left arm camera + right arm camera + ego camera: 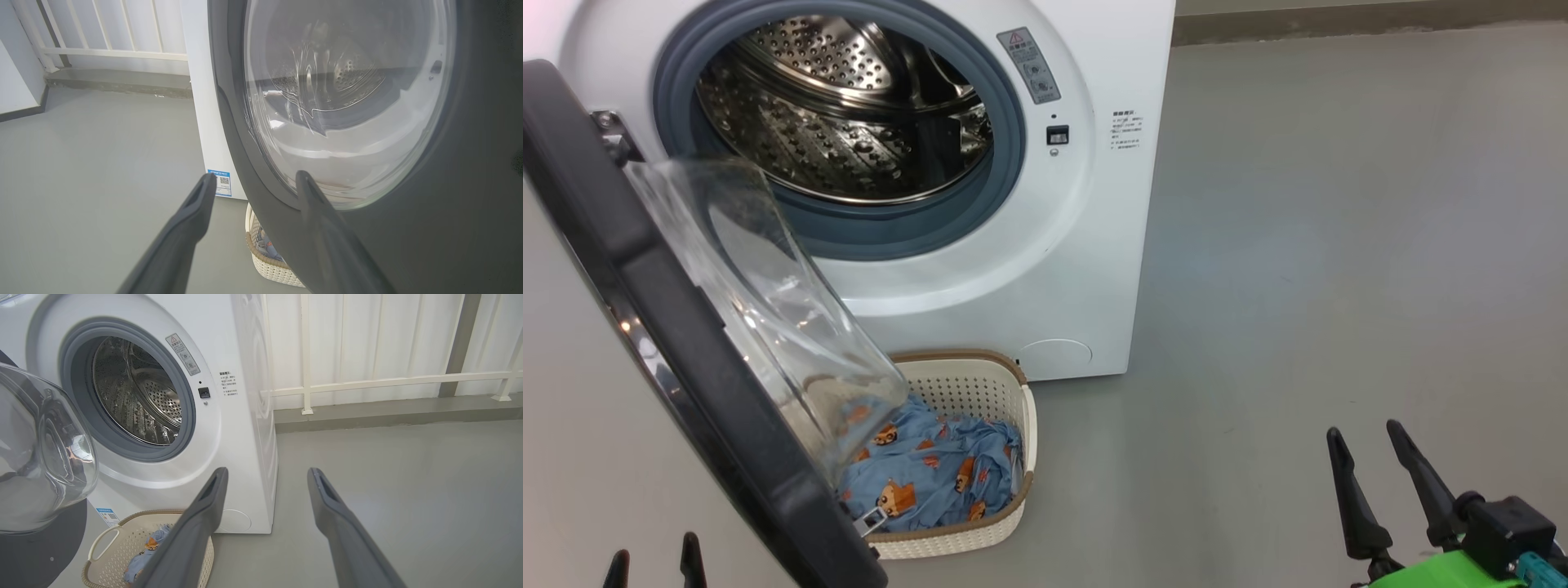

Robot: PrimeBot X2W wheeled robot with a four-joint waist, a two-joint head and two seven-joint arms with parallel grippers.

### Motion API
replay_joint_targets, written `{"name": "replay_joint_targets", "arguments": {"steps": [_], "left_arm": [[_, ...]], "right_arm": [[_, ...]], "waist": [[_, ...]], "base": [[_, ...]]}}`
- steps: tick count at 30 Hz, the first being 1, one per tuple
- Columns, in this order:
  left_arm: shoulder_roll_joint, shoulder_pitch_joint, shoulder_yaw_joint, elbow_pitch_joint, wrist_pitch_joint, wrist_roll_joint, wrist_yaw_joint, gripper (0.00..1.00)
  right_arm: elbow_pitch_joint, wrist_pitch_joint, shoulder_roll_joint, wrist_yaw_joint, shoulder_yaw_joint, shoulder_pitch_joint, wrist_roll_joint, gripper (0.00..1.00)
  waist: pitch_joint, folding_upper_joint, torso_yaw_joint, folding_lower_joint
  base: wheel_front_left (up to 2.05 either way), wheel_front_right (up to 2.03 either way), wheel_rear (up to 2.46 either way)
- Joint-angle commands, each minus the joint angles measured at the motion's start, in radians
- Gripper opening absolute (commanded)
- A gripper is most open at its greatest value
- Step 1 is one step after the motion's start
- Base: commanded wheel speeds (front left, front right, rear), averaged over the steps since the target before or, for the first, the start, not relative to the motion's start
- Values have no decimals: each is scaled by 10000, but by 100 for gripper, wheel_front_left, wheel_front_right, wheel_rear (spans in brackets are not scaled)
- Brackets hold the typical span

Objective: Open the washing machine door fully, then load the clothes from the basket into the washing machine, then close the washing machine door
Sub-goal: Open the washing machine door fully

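Left hand spread wide, nothing held; right hand likewise. Big white front-loading washing machine stands ahead-left of right hand, steel drum exposed. Large round glossy black door with clear glass bowl hangs open, close ahead of left hand. Small cream perforated plastic basket sits between the hands, farther ahead, holding light blue printed fabric clothes.

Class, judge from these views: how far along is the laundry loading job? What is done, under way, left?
Done: the washing machine door stands swung open; the drum is empty. Under way: nothing gripped; the left gripper, by the door's outer face, and the right gripper are open. Left: the clothes lie in the basket; loading, then closing the door.
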Motion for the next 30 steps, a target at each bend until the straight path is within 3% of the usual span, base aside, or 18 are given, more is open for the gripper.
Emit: {"name": "replay_joint_targets", "arguments": {"steps": [1, 30], "left_arm": [[133, -93, 348, -190, -65, -13, -22, 100], [133, 163, 273, -239, -65, 120, -148, 100]], "right_arm": [[-242, -118, -9, 29, 138, 25, -176, 100], [130, -118, 8, 29, -472, 231, -900, 100]], "waist": [[-55, 0, -46, 0], [-206, 0, -140, 0]], "base": [[0, 0, 0], [0, 0, 0]]}}
